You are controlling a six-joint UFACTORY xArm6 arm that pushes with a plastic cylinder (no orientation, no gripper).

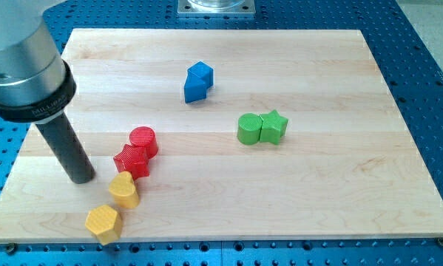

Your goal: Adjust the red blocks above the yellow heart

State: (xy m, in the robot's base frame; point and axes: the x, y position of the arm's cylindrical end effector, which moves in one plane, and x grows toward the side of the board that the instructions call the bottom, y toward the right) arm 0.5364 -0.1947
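Note:
A red cylinder [143, 140] and a red star [132, 160] touch each other at the board's lower left. The yellow heart [123, 189] sits just below the red star, touching it. A yellow hexagon [103, 222] lies below and left of the heart, near the view's bottom edge. My tip [81, 177] rests on the board left of the red star and the heart, a short gap away from both.
Two blue blocks [198, 81] stand joined at the upper middle. A green cylinder [248, 128] and a green star [273, 125] touch right of centre. The wooden board [317, 192] lies on a blue perforated table.

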